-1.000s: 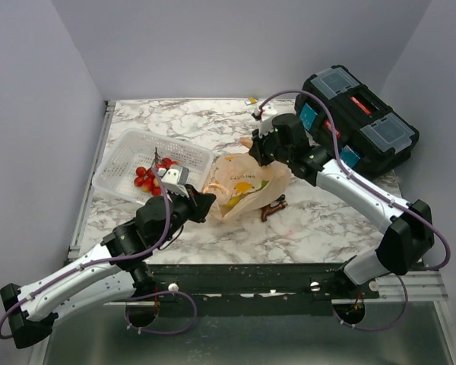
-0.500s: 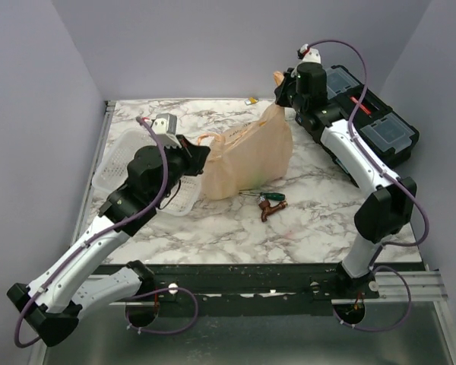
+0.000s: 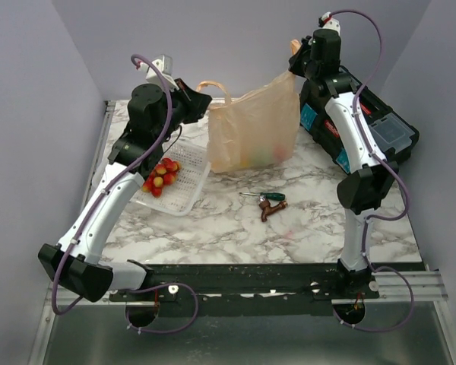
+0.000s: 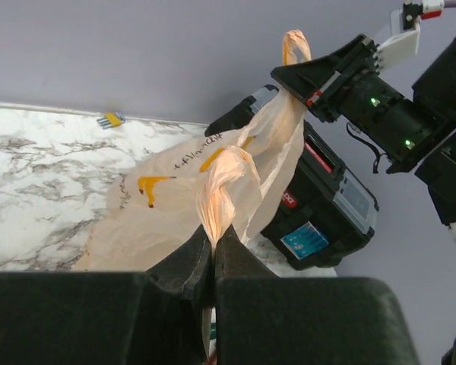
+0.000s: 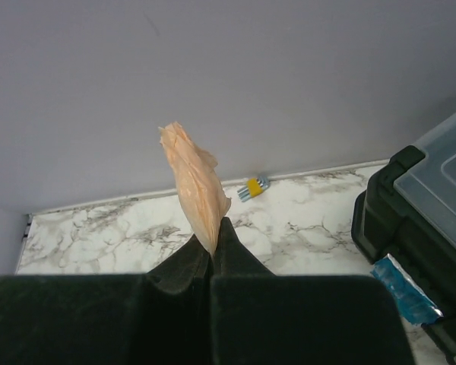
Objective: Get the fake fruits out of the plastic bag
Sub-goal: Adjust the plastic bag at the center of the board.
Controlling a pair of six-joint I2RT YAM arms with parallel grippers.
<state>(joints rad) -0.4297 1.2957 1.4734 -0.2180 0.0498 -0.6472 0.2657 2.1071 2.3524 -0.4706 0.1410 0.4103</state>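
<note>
Both arms hold the plastic bag (image 3: 251, 129) up over the far middle of the table (image 3: 235, 236). The left gripper (image 4: 213, 245) is clenched on the twisted left handle (image 4: 224, 190), and the right gripper (image 5: 213, 245) is pinched tight on the right handle (image 5: 194, 182), lower down and farther right. The fake fruits (image 3: 260, 156) sit in the bottom of the bag and show through the thin film as green and yellow blurs. It cannot be told whether the bag's bottom rests on the table or hangs just above it. With both handles up, the mouth faces upward and nothing can fall out, so the step likely calls for tipping the bag. One handle should probably drop low while the other rises, so the fruits roll toward the opening. The film is thin and slippery, so both pinches need to be firm and the motion smooth, without jerks. The spill is best aimed at bare marble toward the near side, away from the basket (image 3: 186, 199) of berries (image 3: 161, 173) on the left, the toolbox (image 3: 380, 133) on the right, and the screwdriver (image 3: 262, 196) just nearer than the bag. The round fruits may roll once they are out.
</note>
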